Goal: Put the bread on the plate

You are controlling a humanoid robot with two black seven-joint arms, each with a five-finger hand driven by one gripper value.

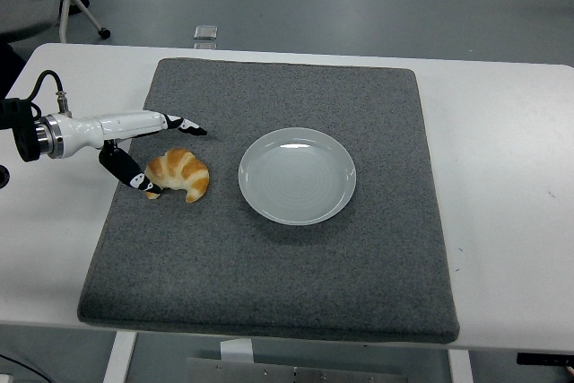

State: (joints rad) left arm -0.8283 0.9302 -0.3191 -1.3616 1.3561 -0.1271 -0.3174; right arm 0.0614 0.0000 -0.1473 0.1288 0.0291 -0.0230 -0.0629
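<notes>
White-sleeved, the left hand [148, 152] spreads its black fingers [184, 125] around the bread [179, 174], thumb touching its near-left end, not yet closed. Golden-brown (a curved, ridged croissant), it lies on the grey mat [269, 266], left of the plate [297, 176].

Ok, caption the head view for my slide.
Left hand straddles the golden croissant on the grey felt mat, beside the empty white round plate.

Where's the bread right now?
In the head view the bread lies on the grey mat's left part, just left of the empty plate, with the left hand open around it.
</notes>
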